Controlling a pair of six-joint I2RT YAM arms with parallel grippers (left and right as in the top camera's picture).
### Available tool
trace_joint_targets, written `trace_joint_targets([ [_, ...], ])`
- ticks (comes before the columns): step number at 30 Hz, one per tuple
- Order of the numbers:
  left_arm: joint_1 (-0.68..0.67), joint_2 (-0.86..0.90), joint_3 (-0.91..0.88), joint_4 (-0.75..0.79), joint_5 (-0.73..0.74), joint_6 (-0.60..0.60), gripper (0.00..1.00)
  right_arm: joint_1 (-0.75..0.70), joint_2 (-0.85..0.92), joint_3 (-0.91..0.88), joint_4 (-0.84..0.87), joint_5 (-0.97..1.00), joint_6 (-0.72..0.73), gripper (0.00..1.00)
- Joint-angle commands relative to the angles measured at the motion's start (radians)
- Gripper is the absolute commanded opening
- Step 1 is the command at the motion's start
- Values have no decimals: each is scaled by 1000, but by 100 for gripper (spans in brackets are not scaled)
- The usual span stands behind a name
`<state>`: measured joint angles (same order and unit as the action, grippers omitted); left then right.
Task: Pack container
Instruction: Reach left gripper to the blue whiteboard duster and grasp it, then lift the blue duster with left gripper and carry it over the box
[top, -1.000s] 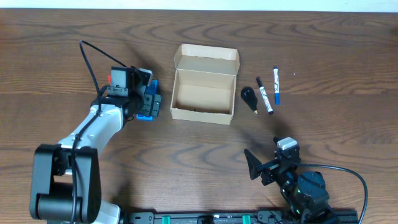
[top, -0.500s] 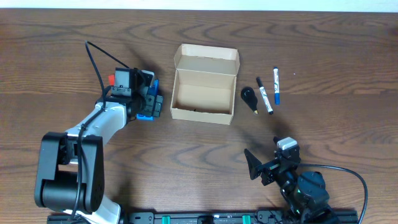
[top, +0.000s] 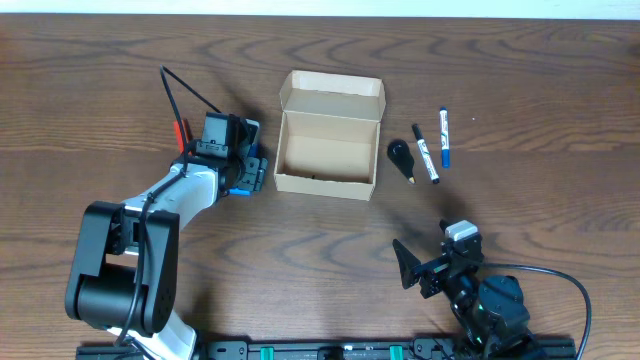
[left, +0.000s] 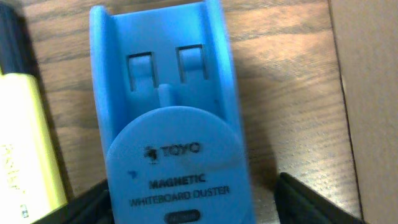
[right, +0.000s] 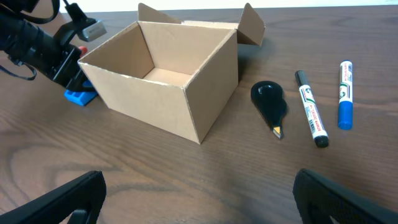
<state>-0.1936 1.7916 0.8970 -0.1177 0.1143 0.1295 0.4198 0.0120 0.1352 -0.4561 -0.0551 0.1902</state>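
Blue plastic magnetic whiteboard duster (left: 168, 124) fills my left wrist view. My left claw (left: 199, 208) hangs right over it, jaws spread and straddling the rounded end: released, nothing gripped yet. One dark finger (left: 81, 208) sits close against the duster's left edge. On the other side a strip of wooden table (left: 280, 81) shows between finger and duster.

So I'm off-centre, and that's the thing to fix. I'd judge a small nudge away from the tan cardboard box (top: 326, 186) before closing, so both pads meet the long flanks together and the duster doesn't twist. I should squeeze across the narrow width, not the length.

Watch the neighbour too. A yellow marker barrel (left: 25, 149) lies just beside the duster on the left, near enough that a finger could catch it on the way down.

Where's it going? The box stands open just beside the duster, on its right in the overhead view, with the hinged flap lid (top: 332, 95) folded back on the far side. The lift has to clear that near rim, then carry across and lower the duster flat. The inside looks nearly bare, though I can't tell what the small specks on its floor are.

My right claw (right: 199, 199) is held up over the table's front, fingers wide apart and holding nothing, well apart from the box. A black teardrop-shaped tool (right: 268, 99), a white marker with a green label (right: 310, 106) and a blue marker (right: 345, 93) lie beyond the box on that side.
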Motion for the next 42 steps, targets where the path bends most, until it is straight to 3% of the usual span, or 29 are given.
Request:
trace_joint_targets([
  [1,1,18,17,-1,-21,-33,66,5,-6,-5,0,6,-4,99],
  [12,1,-18,60,-27,-21,-55,38,5,-6,-5,0,6,-4,99],
  [24,-7,-218,252,-147,-84,-7,32,5,-6,-5,0,6,-5,99],
  [42,-349,-269,363,-200,27,461,31,5,-6,-5,0,6,-5,99],
])
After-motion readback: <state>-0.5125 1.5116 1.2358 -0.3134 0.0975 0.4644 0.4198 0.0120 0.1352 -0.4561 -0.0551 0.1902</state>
